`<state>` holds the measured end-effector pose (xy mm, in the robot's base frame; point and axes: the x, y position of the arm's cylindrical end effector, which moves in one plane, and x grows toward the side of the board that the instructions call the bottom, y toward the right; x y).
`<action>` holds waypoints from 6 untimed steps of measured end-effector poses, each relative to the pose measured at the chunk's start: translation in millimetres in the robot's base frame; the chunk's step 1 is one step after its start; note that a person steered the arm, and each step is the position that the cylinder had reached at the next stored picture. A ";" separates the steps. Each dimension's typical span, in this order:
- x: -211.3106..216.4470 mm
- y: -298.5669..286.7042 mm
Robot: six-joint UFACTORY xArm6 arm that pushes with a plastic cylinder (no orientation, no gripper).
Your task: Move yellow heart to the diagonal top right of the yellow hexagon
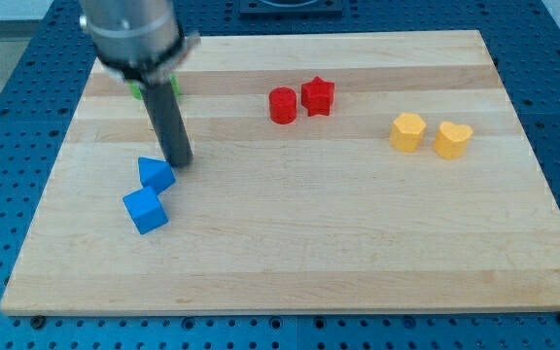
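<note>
arm: enters from the view's top left, blurred grey housing | rod: dark, near upright, leaning slightly toward the view's right | my tip (179, 161): touching the upper blue block (156, 174), at its top-right edge

My tip (180, 161) rests on the counter (290, 262), touching a blue block (156, 174) at its 7 o'clock, with a blue cube (145, 210) just beyond. Toward 3 o'clock the wood lies open up to the yellow hexagon (407, 131) and yellow heart (452, 140). The red cylinder (282, 105) and red star (317, 96) stand at 2 o'clock.
</note>
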<state>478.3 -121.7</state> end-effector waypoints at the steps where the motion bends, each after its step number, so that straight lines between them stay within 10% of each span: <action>1: 33.4 89.5; 3: -12.0 302.7; 6: -213.9 331.1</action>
